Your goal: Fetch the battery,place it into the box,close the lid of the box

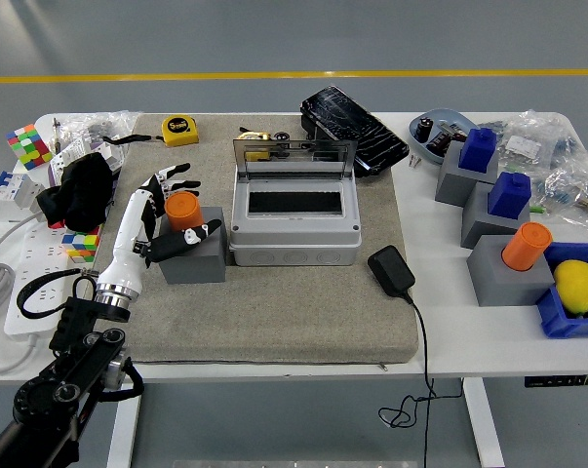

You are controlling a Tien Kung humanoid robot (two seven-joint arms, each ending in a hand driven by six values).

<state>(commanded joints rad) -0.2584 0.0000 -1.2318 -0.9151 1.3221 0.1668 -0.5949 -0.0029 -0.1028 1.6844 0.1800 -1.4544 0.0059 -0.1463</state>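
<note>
Left hand (169,212) sat spread open around the orange battery (182,210), not gripping it. Battery stood upright in a grey block (193,258) on the mat. Just right, grey box (294,210), lid raised.

You're looking at a white table (440,336) with a beige felt mat (274,312) spread over its middle. On the bare top to your left lie a Rubik's cube (22,145), a white power strip (25,297) and a black cloth (79,185). To your right stand three grey blocks (503,273), a blue bin (557,317) and a black charger (392,272) overlapping the mat's edge.
</note>
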